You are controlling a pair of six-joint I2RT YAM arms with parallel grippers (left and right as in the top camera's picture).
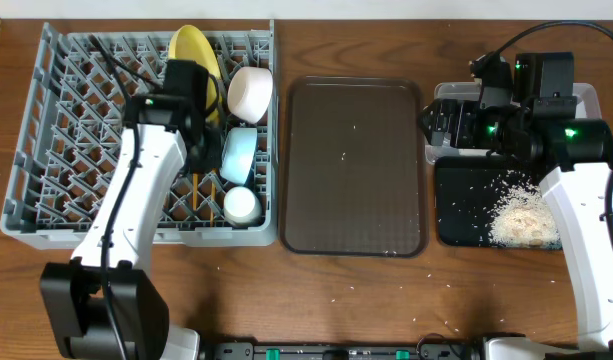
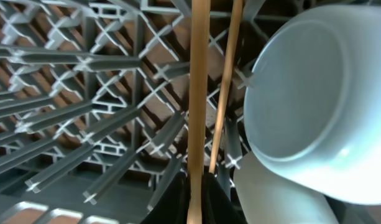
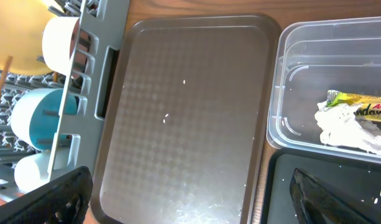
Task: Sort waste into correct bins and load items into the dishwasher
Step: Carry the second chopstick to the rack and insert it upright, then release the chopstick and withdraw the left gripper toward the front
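Note:
The grey dish rack (image 1: 56, 130) holds a yellow plate (image 1: 191, 45), a white bowl (image 1: 250, 92), a light blue bowl (image 1: 238, 155) and a pale cup (image 1: 241, 205). My left gripper (image 1: 201, 155) is down inside the rack, shut on one wooden chopstick (image 2: 197, 112). A second chopstick (image 2: 225, 93) lies beside it among the pegs, next to the blue bowl (image 2: 321, 99). My right gripper (image 3: 190, 205) is open and empty, over the gap between brown tray and bins. The clear container (image 3: 289, 56) holds the green-and-orange wrapper (image 3: 358, 106). The black tray (image 1: 456, 200) holds rice crumbs (image 1: 521, 215).
The brown serving tray (image 1: 354, 165) lies between the rack and the bins, with a few white crumbs on it. More crumbs are scattered on the wooden table (image 1: 336, 295) near its front edge. White crumpled stuff (image 3: 339, 127) lies under the wrapper.

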